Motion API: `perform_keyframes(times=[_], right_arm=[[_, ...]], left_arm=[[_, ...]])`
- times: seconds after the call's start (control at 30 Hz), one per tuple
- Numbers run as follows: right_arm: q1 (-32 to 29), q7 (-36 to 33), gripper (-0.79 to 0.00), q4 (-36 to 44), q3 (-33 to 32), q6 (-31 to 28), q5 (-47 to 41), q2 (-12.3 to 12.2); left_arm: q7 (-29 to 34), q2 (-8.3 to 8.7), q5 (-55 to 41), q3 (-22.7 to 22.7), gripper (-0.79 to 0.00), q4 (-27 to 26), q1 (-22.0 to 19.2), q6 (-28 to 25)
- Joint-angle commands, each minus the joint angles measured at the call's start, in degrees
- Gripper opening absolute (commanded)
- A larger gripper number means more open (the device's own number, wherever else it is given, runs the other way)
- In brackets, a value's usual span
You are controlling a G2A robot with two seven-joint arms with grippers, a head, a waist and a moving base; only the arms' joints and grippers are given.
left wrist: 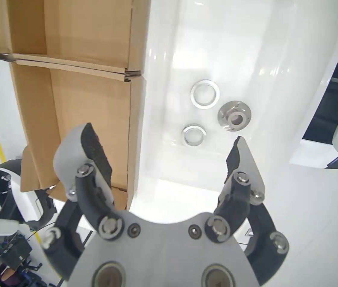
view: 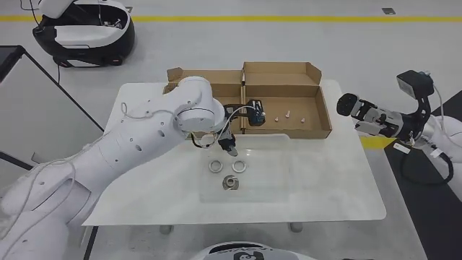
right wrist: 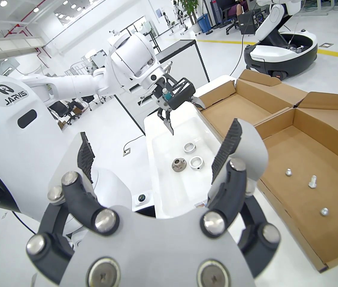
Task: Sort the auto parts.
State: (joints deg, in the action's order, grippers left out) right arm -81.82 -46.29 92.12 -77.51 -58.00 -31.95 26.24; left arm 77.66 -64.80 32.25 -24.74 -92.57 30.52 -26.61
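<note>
Left gripper [view: 231, 148], jaws spread wide, is hovering at twelve o'clock of two silver metal rings [view: 215, 165] and a silver flanged hub [view: 230, 182] lying in a white plastic tray [view: 267, 180]. Right gripper [view: 345, 105], jaws also wide, is hanging at three o'clock of the brown cardboard boxes [view: 289, 79].

The left tool [left wrist: 166, 144] points down with jaws spread wide; the right tool [right wrist: 159, 141], well apart, gapes too.
</note>
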Motion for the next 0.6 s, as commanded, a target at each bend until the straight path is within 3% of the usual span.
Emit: perform_keyframes(times=[0.0, 0.2, 0.57], right_arm=[[0.0, 0.0, 0.0, 0.0, 0.0, 0.0, 0.0, 0.0], [0.0, 0.0, 0.0, 0.0, 0.0, 0.0, 0.0, 0.0], [0.0, 0.0, 0.0, 0.0, 0.0, 0.0, 0.0, 0.0]], left_arm=[[0.1, -0.43, -0.8, 0.6, 0.0, 0.1, 0.0, 0.2], [-1.6, -1.65, -1.2, 2.2, 0.0, 0.8, 0.5, 1.1], [-1.8, -1.68, -0.7, 2.2, 0.0, 0.8, 0.5, 1.1]])
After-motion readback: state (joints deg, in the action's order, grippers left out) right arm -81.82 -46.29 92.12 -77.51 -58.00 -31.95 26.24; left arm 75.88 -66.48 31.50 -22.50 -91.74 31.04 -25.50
